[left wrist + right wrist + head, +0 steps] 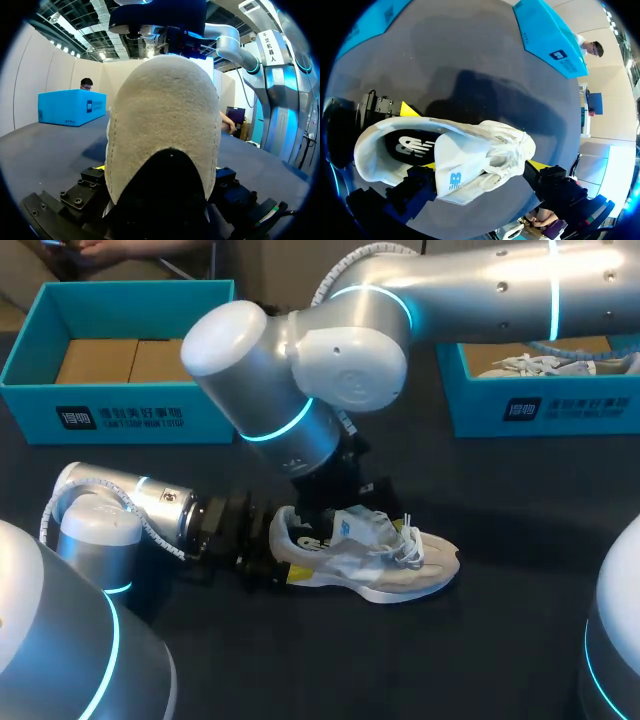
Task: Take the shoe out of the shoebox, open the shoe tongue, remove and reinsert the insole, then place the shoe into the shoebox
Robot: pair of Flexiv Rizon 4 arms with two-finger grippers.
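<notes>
Left fingers (410,109) clamp the heel of the sneaker (365,560), which rests on the table (520,640) with its toe pointing right. Over its upper, the right fingers (538,165) stand wide apart, gripping nothing I can make out. Unboxing is done. I judge the tongue or insole step to be in hand, with reboxing still left. The head and right wrist views show the dark insole (415,147) seated inside. The left wrist view shows just the heel, and the head and right wrist views show the open shoebox (120,410) at far left.

Rough cream suede shoe (372,562), matt dark table (500,660), smooth silver-metal right arm (480,285)
</notes>
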